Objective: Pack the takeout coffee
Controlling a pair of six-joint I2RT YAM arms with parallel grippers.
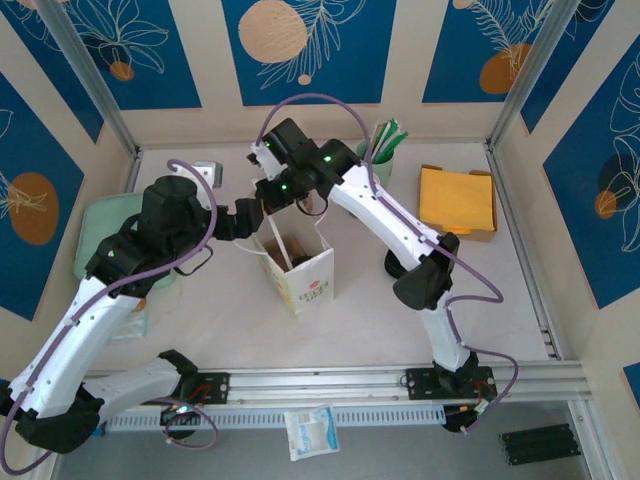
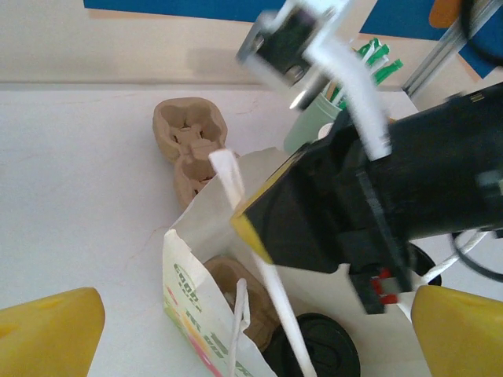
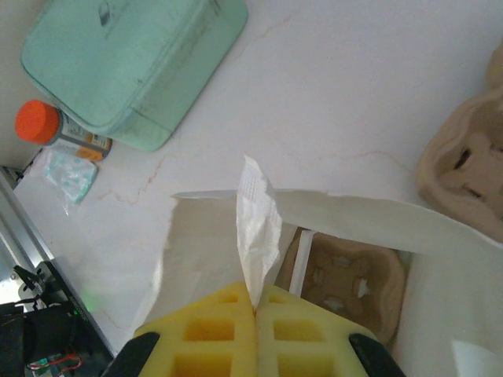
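Right hand [image 3: 255,305] pinched shut, left hand [image 2: 255,318] spread wide, arms seemingly angled inward.

A white paper bag [image 1: 303,272] stands upright on the worktop [image 1: 370,320]. The left gripper [image 1: 256,214] sits at its far-left rim and the right gripper [image 1: 285,198] just above its far edge; a yellow stack [image 1: 457,198] lies well apart to the right.

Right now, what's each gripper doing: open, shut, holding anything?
Left gripper: open, holding nothing.
Right gripper: shut on a paper-wrapped straw.
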